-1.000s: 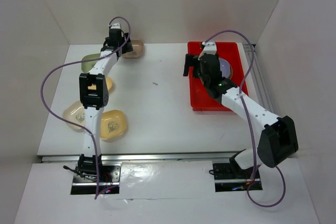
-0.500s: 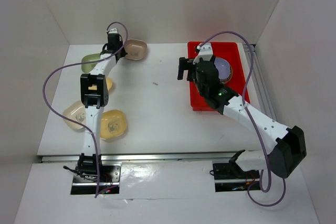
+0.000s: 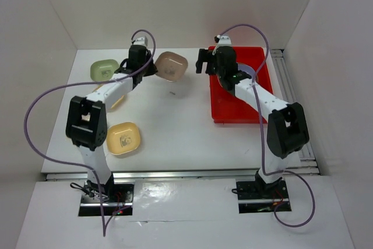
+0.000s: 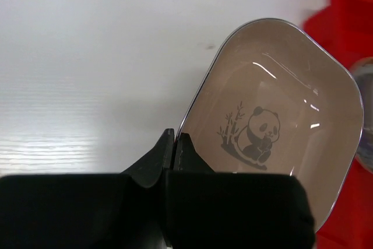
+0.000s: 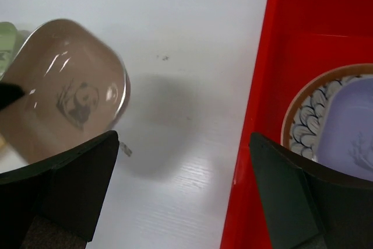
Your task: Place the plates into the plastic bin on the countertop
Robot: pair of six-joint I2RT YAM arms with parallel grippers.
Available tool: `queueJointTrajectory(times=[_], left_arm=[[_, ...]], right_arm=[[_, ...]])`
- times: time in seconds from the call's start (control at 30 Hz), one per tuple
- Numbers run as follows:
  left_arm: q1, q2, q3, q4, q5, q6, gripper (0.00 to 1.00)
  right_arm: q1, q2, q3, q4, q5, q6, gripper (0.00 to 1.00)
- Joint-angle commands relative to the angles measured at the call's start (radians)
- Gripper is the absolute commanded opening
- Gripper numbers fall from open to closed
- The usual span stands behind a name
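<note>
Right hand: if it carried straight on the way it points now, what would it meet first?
Probably the bare white countertop, between the tan panda dish that the left hand holds and the red bin's left wall. How far off it is remains unclear.

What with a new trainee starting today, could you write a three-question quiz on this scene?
1. True or false: the left gripper is shut on the rim of the tan-pink dish.
2. What sits on the round plate in the red bin? A) a spoon B) the lilac dish C) nothing
3. Fill in: the right gripper is ____ and holds nothing.
Key: 1 true; 2 B; 3 open.
</note>
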Motion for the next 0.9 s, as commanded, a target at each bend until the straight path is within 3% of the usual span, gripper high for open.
queueJointTrajectory(times=[0.0,0.17,0.4,0.5,0.57,0.63,0.77,0.8,0.83,0.87], left_arm=[[-0.034,-0.141,-0.108,0.170,0.024,-0.041,0.00],[-0.114,-0.216,-0.133,0.152,0.009,-0.018,0.00],[-0.135,-0.262,-0.154,0.165,0.030,-0.038,0.00],[-0.147,-0.308,-0.200,0.210,0.041,-0.066,0.00],[-0.161,-0.331,-0.211,0.221,0.009,-0.076,0.00],[-0.184,-0.331,-0.225,0.235,-0.013,-0.077,0.00],[-0.204,-0.310,-0.160,0.183,-0.036,-0.067,0.00],[-0.204,-0.310,-0.144,0.164,-0.036,-0.067,0.12],[-0.215,-0.300,-0.116,0.146,-0.036,-0.067,0.34],[-0.215,-0.300,-0.105,0.124,-0.049,-0.067,0.85]], right_arm=[[-0.006,0.063,0.112,0.079,-0.149,0.057,1.00],[-0.017,0.107,0.104,0.123,-0.228,0.116,1.00],[-0.026,0.098,0.061,0.132,-0.238,0.127,0.98],[-0.026,0.109,0.061,0.114,-0.248,0.141,0.62],[-0.026,0.109,0.033,0.114,-0.258,0.156,0.21],[-0.026,0.109,0.019,0.105,-0.277,0.167,0.06],[-0.026,0.087,0.005,0.082,-0.256,0.158,0.00],[-0.026,0.087,0.005,0.063,-0.230,0.147,0.00],[-0.037,0.075,0.005,0.054,-0.215,0.134,0.00],[-0.055,0.075,0.039,0.015,-0.195,0.133,0.00]])
